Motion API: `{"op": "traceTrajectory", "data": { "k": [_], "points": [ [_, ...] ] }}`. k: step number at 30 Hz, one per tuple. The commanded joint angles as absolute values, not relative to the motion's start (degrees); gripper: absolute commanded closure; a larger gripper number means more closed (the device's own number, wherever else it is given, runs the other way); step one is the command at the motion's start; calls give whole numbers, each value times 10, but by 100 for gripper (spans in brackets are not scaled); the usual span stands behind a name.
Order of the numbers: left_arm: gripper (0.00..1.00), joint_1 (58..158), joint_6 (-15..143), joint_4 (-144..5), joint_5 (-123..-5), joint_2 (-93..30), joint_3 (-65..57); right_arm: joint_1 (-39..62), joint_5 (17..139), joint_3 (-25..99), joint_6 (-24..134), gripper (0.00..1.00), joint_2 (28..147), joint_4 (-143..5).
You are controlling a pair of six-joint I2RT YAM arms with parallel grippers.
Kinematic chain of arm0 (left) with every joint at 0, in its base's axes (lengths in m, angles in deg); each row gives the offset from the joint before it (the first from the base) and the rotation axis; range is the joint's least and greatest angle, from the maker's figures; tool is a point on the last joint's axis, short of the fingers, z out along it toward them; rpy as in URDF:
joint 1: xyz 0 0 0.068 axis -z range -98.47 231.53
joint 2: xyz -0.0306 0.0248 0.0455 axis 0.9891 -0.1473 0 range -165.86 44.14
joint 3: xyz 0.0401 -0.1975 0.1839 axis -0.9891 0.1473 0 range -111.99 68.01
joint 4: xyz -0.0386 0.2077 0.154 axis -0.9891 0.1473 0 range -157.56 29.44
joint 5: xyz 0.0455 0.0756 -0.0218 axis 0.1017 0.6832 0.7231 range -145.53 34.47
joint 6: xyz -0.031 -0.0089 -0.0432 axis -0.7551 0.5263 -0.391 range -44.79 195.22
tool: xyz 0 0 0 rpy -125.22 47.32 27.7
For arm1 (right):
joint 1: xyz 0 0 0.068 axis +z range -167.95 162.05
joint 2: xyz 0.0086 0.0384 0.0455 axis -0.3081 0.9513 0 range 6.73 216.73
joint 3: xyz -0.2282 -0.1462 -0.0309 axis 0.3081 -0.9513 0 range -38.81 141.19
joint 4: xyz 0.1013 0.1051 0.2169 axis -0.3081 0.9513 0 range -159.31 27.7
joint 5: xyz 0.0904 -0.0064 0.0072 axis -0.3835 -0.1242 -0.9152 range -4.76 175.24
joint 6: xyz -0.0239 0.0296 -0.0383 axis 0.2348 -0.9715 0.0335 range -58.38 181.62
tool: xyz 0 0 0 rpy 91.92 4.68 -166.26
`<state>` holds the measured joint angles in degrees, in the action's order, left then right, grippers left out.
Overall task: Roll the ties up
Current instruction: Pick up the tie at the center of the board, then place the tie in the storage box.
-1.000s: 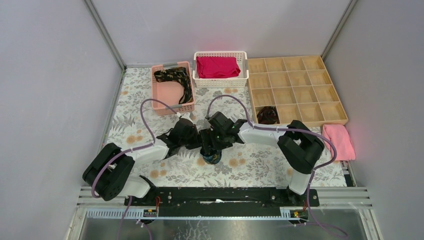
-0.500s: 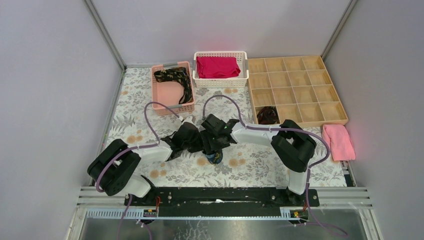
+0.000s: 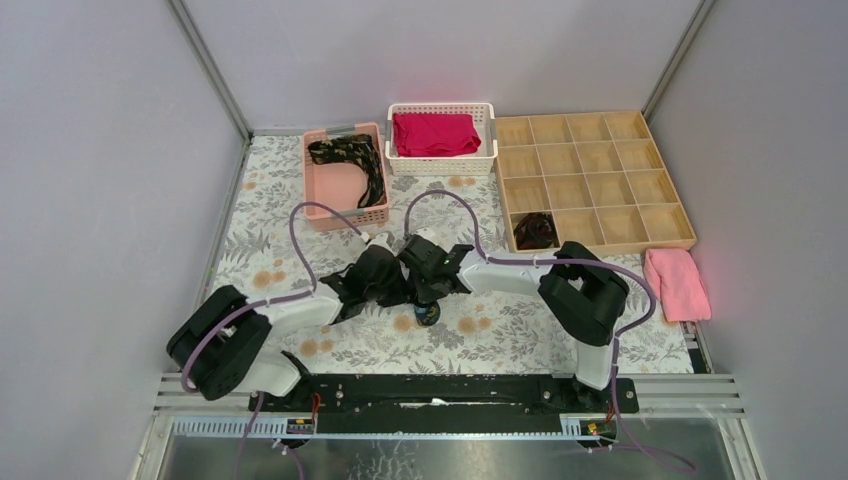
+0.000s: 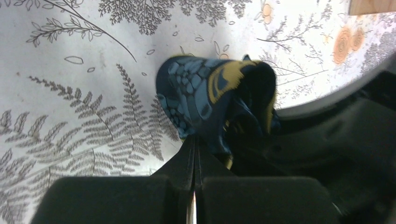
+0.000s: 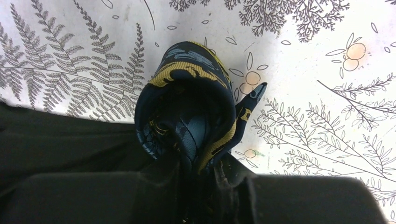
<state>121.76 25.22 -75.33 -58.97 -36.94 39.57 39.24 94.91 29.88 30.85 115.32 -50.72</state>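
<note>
Centrally: small coiled necktie (image 3: pixel 428 314), dark fabric with blue and gold print, lying on the floral-print table cover (image 3: pixel 255 235), well apart from every table edge. Left gripper (image 4: pixel 194 140): jaws pressed together, tips touching the coil. Right gripper (image 5: pixel 198 170): clamped on the coil's fabric. Bare cover lies to either side of the arms. Pink plastic basket (image 3: pixel 350 218) and wooden grid tray (image 3: pixel 600 150): far side, apart from the coil.

No readable text, no labels, brands, numbers or signs in any view
</note>
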Motion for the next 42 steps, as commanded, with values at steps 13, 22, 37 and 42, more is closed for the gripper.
{"op": "traceTrajectory", "data": {
  "k": [13, 22, 37, 42],
  "points": [
    [100, 1220, 285, -465, -394, -42, 293, 305, 998, 182, 319, 100, 974, -523],
    [100, 1220, 314, -555, -473, -141, 256, 81, 902, 230, 373, 100, 846, -472],
    [100, 1220, 328, -629, -534, -228, 250, -269, 669, 186, 393, 100, 922, -585],
    [100, 1220, 327, -641, -545, -243, 251, -290, 681, 164, 395, 100, 951, -630]
  ]
}}
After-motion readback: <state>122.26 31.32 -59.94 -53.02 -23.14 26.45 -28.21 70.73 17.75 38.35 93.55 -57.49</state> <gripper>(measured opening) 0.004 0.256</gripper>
